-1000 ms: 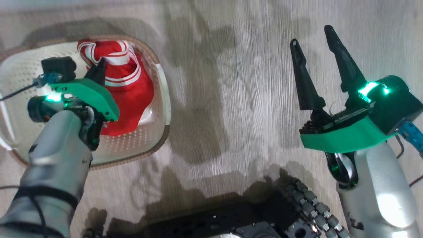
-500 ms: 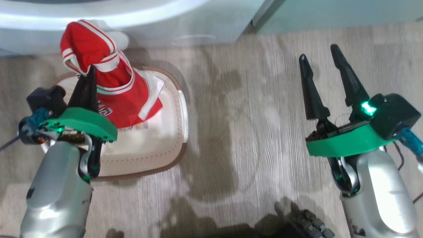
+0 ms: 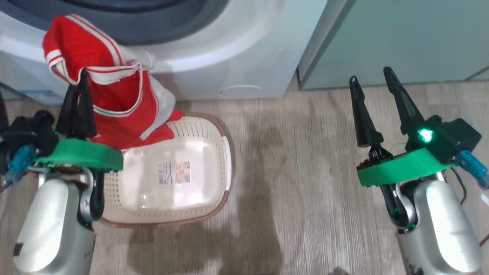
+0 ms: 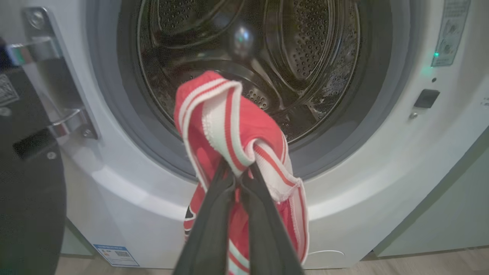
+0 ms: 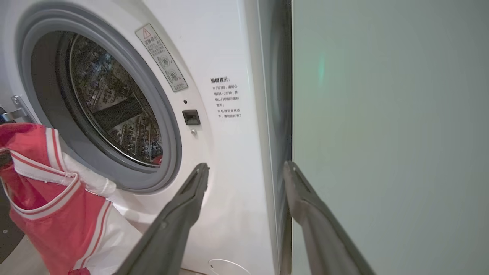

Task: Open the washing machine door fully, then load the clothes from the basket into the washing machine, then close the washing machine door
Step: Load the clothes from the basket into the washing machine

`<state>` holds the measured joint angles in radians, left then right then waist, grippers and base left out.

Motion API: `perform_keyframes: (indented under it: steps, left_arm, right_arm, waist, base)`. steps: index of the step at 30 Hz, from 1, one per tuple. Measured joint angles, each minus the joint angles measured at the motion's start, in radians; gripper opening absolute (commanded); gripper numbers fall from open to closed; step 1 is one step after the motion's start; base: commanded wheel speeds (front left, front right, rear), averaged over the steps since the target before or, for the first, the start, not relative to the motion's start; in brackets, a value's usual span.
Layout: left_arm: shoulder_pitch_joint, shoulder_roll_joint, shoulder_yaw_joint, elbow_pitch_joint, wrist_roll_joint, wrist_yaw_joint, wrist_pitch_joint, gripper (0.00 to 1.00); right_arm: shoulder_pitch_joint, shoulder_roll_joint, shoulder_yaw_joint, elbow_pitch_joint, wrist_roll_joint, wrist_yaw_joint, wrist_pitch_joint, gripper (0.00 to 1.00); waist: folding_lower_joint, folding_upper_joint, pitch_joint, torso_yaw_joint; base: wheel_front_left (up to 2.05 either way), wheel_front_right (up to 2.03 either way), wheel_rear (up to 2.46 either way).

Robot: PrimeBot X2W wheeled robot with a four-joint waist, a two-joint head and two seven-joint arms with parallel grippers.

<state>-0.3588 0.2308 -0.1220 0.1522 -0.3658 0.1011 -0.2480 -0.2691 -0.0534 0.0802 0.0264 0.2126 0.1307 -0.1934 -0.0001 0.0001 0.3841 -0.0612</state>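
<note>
Clothes point(image 3: 114, 110), red with white stripes and trim, hang clamped between the closed fingers of the left tool point(image 3: 78, 82); the fabric drapes over the tips and down both sides. Straight beyond those tips gapes the washing machine point(image 4: 133, 198), with its grey gasket and steel drum point(image 4: 267, 57). The washing machine door point(image 4: 26, 210) stands swung open to that tool's left, on a steel hinge. Low on the machine's front, beneath the tool, is a blue-and-white sticker point(image 4: 116, 255) with print too small to read. Under the hanging garment, the basket point(image 3: 226, 152) sits on the wooden floor point(image 3: 305, 172), its paper label point(image 3: 174, 172) illegible. The right tool point(image 3: 370, 74) is well apart from the clothes, its fingers spread wide and holding nothing. Ahead of its left finger, the machine bears a warning sticker point(image 5: 162, 57) with a red triangle and a block of Chinese print point(image 5: 226, 97) headed 温馨提示. Ahead of its right finger is a pale green cabinet point(image 5: 382, 114).
</note>
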Motion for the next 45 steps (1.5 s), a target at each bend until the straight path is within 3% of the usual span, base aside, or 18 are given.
perform_keyframes:
  steps: [23, 45]
  left_arm:
    - [0.356, 0.020, -0.003, -0.184, 0.026, 0.088, 0.045, 0.00]
    - [0.376, 0.027, -0.013, -0.198, 0.022, 0.096, 0.055, 0.00]
  right_arm:
    - [0.211, 0.000, -0.041, 0.040, 0.018, 0.000, 0.026, 1.00]
    - [0.227, 0.001, -0.046, 0.010, 0.018, 0.000, 0.046, 1.00]
  waist:
    - [0.0000, 0.0000, -0.254, 0.006]
    - [0.0000, 0.0000, -0.266, 0.007]
  base:
    - [0.00, 0.00, 0.00]
    - [0.00, 0.00, 0.00]
